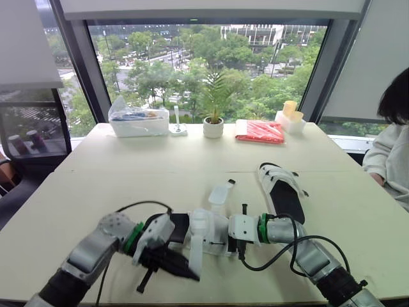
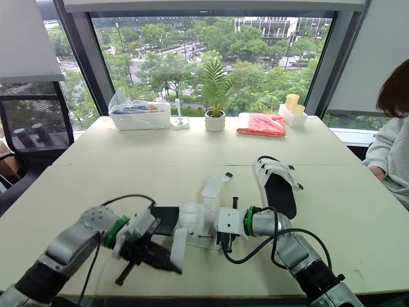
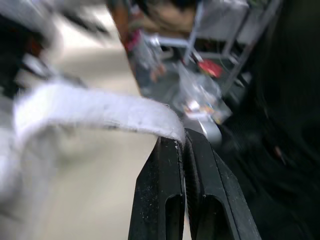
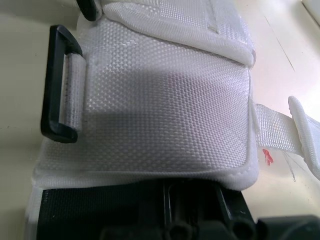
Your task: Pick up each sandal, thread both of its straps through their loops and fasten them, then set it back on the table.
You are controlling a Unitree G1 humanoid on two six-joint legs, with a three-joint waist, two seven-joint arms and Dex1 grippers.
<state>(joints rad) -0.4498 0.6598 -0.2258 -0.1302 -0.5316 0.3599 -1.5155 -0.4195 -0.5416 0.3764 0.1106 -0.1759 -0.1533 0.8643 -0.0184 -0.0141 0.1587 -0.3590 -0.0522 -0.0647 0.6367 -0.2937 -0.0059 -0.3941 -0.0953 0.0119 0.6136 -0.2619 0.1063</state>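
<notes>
Two sandals. One sandal point(image 1: 201, 233) sits at the table's point(image 1: 96, 179) near edge; the left gripper point(image 3: 183, 137) is clenched on its white strap point(image 3: 100, 112), and the right gripper point(image 1: 239, 230) is alongside, grip unreadable. The second sandal point(image 1: 281, 195) lies flat to the right with open tabletop beyond.

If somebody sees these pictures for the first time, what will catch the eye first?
First, the white sandal between the two arms near the front edge of the table, with the left hand pinched shut on its white strap and the right hand at its other side. Next, the second sandal lying flat farther back on the robot's right, and the potted plant at the far edge.
</notes>
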